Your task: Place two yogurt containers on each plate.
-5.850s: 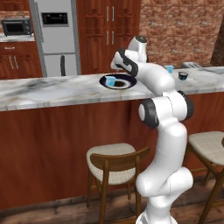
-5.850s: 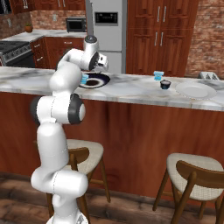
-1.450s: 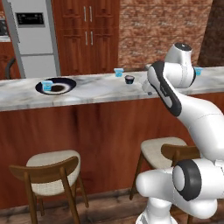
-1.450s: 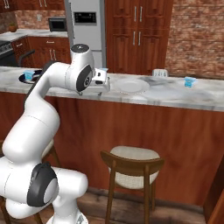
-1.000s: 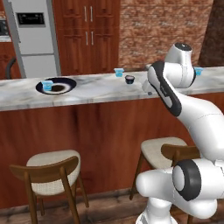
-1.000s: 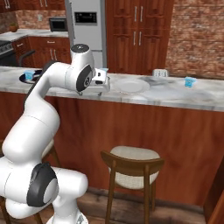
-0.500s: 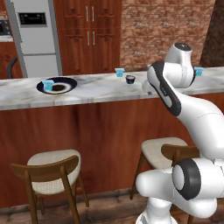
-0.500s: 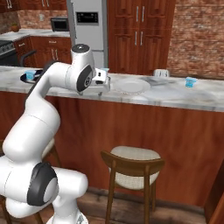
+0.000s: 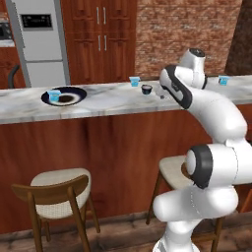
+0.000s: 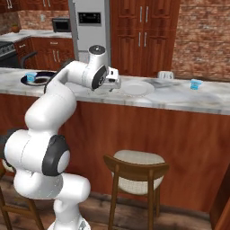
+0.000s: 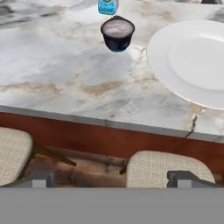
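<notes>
hand view | yogurt container (image 11: 107, 6) far beyond open gripper (image 11: 111, 178)

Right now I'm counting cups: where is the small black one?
The small black cup stands on the marble counter just in front of a yogurt container, left of the white plate in the hand view.

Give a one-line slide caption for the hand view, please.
Open gripper above counter edge, facing a black cup beside the white plate.
</notes>
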Controlling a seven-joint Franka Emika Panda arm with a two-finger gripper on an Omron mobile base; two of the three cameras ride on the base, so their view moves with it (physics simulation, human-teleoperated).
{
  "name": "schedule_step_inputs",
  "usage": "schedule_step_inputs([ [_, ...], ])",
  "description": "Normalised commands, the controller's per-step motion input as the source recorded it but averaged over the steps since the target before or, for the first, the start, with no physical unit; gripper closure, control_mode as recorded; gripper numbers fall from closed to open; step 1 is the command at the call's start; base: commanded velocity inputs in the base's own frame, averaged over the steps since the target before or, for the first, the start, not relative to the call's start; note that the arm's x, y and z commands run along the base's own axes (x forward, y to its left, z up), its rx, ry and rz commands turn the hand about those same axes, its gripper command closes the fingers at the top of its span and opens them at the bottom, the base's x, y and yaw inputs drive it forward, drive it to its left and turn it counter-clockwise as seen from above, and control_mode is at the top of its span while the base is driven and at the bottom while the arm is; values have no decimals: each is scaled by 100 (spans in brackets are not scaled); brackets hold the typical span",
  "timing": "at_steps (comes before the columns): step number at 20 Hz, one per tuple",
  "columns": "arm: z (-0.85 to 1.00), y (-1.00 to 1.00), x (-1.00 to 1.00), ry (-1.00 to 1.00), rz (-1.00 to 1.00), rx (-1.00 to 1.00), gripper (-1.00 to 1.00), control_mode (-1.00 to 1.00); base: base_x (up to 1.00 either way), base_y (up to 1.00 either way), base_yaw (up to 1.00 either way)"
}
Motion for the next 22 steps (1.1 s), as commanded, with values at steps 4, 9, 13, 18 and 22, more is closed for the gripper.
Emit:
schedule_step_inputs([
  [4, 0, 0, 90, 0, 0, 0, -100, -100, 0, 0, 0],
  [9, 0, 0, 57, 9, 0, 0, -100, -100, 0, 0, 0],
  [13, 0, 0, 45, 12, -2, 1, -100, -100, 0, 0, 0],
  [18, 0, 6, 40, 8, -4, 0, -100, -100, 0, 0, 0],
  [22, 0, 28, 51, 4, -7, 0, -100, -100, 0, 0, 0],
])
